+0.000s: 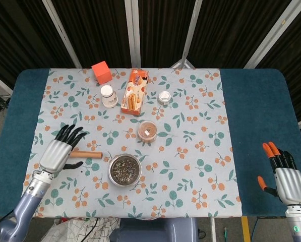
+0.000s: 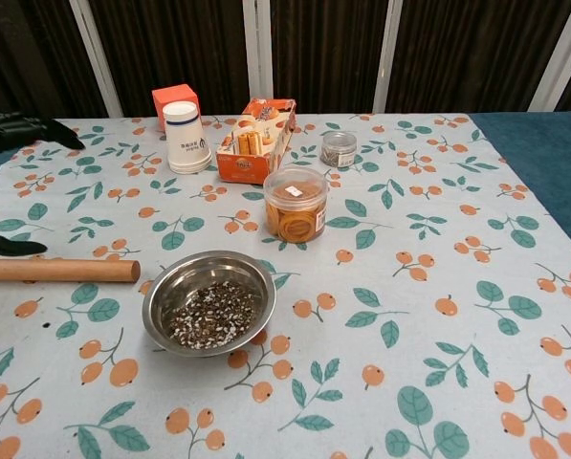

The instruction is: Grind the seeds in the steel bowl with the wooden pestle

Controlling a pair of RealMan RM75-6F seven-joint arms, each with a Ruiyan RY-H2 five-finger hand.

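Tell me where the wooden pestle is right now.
The wooden pestle lies flat on the floral cloth, just left of the steel bowl in the chest view; in the head view the open left hand is above its far end.

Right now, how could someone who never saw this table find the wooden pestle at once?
Start at the round steel bowl of seeds near the front of the flowered cloth. Just to its left lies the plain wooden pestle, flat on the cloth. It is the only long, bare wooden rod; everything else is a bowl, cup, box or jar.
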